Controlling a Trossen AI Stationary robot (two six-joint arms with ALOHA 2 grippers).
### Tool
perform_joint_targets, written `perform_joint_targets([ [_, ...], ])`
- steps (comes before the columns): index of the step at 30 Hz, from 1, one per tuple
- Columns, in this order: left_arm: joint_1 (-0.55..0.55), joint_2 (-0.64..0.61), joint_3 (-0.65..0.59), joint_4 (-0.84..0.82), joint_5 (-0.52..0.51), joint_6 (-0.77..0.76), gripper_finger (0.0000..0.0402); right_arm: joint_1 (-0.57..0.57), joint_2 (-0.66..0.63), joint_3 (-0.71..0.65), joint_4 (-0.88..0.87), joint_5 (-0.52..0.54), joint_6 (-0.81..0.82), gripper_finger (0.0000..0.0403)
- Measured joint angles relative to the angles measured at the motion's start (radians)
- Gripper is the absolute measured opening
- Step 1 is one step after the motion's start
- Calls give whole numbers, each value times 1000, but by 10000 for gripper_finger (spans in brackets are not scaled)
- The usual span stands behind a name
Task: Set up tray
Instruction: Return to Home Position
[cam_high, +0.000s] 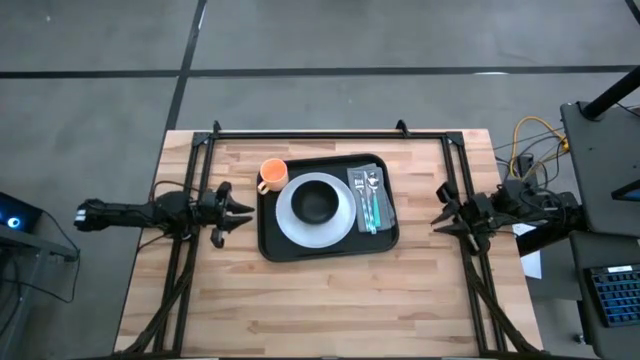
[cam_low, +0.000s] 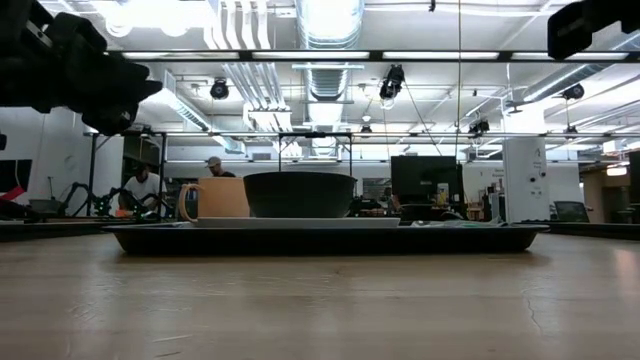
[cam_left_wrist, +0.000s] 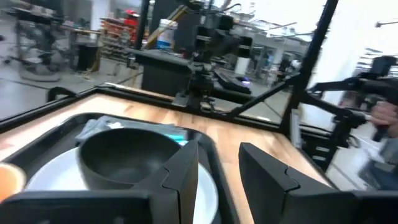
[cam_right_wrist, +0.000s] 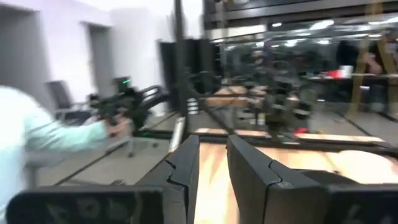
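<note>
Laden tray (cam_high: 330, 252) on wooden table (cam_high: 330, 310)

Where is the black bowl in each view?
High view: black bowl mid-table, on the tray.
Low view: centre, right of the orange cup.
Left wrist view: black bowl beyond the left gripper.
Right wrist view: not in it.
Shared landmark: the white plate under it.

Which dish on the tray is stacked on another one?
The black bowl: it sits centred on the white plate, while that plate and the orange cup rest directly on the black tray.
</note>
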Motion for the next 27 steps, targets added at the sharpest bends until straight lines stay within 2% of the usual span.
perform_joint_targets([
  [2,0,-11,0,-11,-30,0,98,0,0,0,-4,-34,-12,70],
  [7,0,-15,0,-48,-114,-4,98,0,0,0,0,-26,-19,69],
  [15,0,30,1,-54,-109,-53,98,0,0,32,-9,172,-7,79],
  [21,0,75,1,-56,-109,-54,98,-1,0,106,-51,181,-17,84],
  [27,1,124,1,-57,-109,-54,98,-1,0,49,55,181,-36,79],
])
